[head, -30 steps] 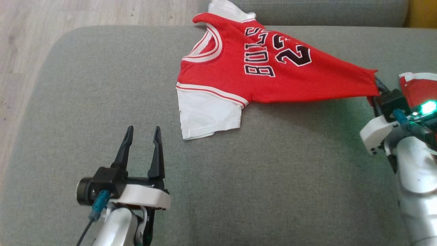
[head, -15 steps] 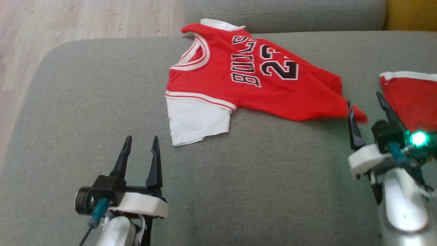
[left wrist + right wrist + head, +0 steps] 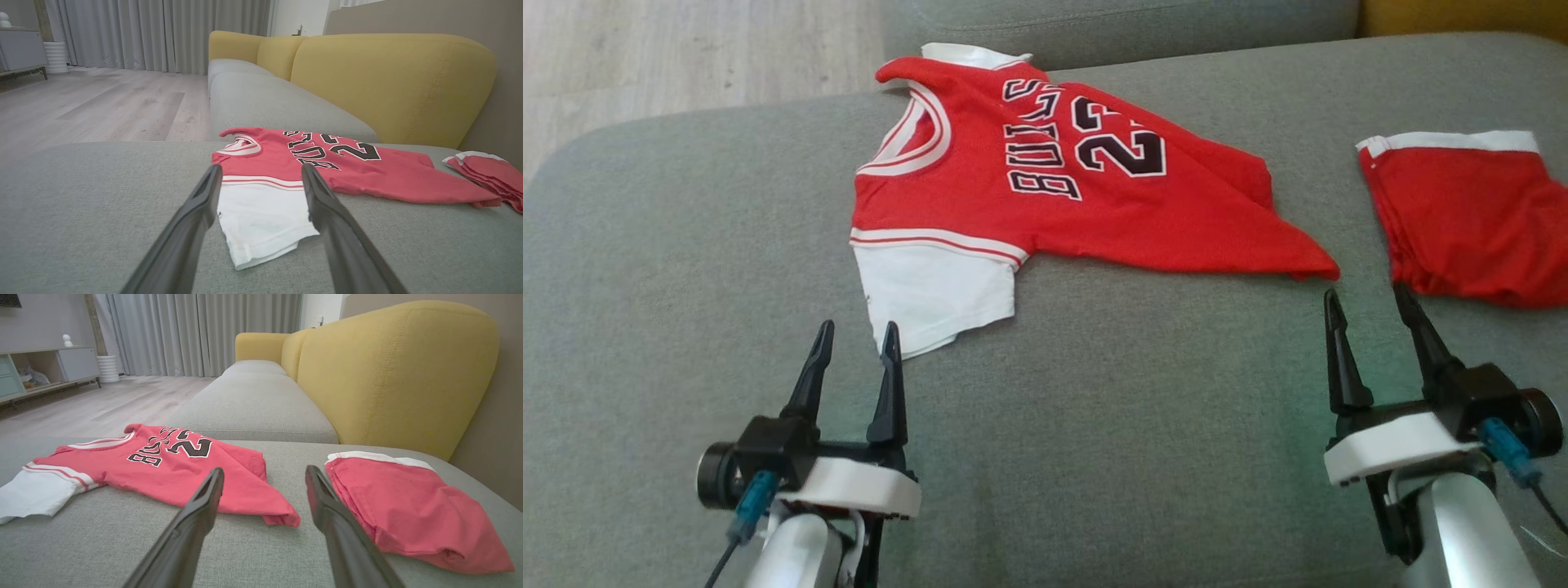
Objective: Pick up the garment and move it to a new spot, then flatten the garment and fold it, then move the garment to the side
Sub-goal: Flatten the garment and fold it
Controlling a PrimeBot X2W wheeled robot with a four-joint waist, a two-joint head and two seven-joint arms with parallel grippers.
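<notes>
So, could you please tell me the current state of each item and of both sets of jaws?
jersey: unfolded, front up on the cushion, hem corner drawn to a point, not held.
shorts: folded, lying apart from the jersey.
left gripper: jaws open, empty.
right gripper: jaws open, empty, just short of the jersey's corner.

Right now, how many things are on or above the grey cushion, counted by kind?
Jersey: 1
Folded red garment: 1
Grippers: 2, left gripper and right gripper, both open
Total: 4
</notes>
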